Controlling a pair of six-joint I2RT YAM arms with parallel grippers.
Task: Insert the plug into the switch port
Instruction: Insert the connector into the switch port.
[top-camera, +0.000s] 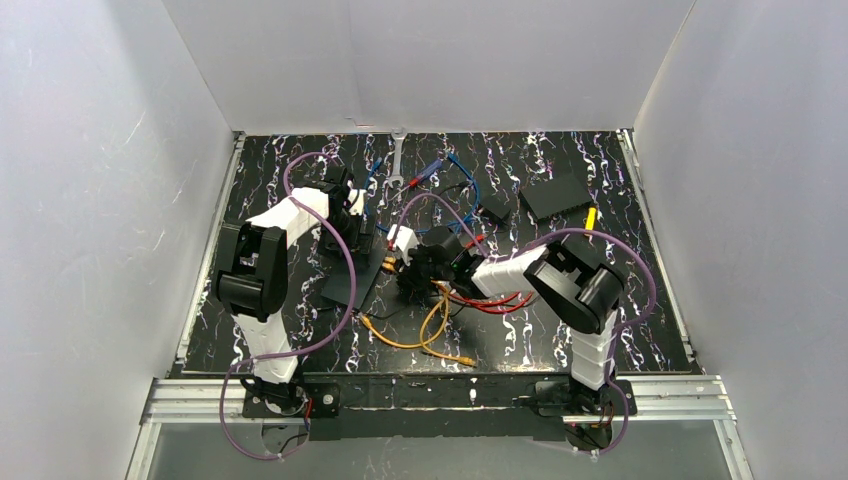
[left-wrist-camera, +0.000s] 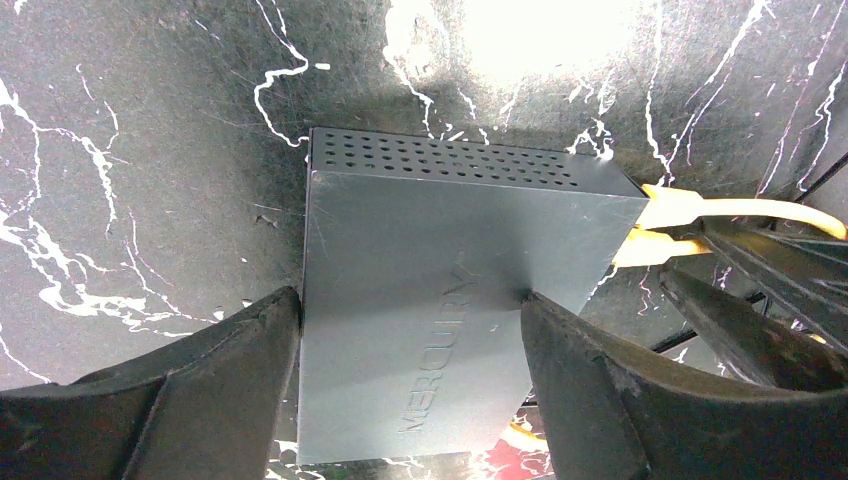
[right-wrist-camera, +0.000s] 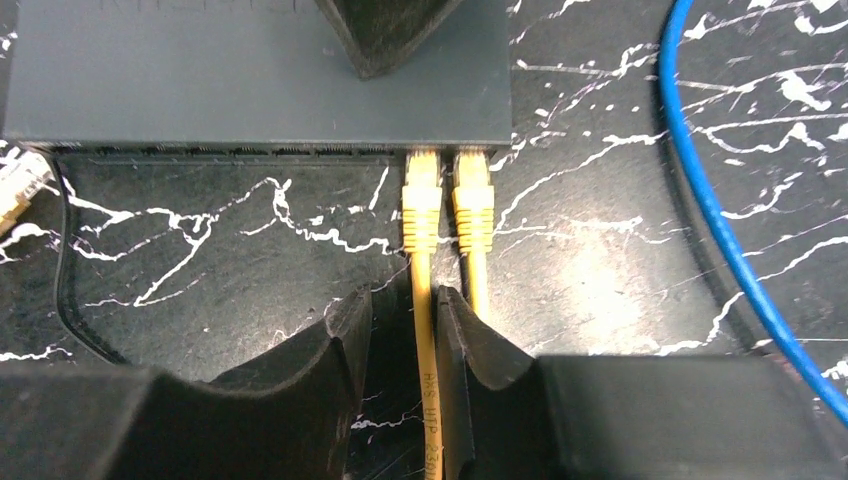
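A: Where is the switch (left-wrist-camera: 430, 300) found?
B: It is held flat on the table (left-wrist-camera: 130, 150) by the left gripper (left-wrist-camera: 410, 350).
A: And the plug (right-wrist-camera: 421, 200)?
B: It is seated in a port; its yellow cable (right-wrist-camera: 427, 380) runs loosely between the right gripper's fingers.

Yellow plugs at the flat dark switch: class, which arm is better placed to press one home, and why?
Right. The right gripper is open around a yellow cable just behind its yellow plug at the flat dark switch ports. The left gripper straddles the switch body, probably bracing it.
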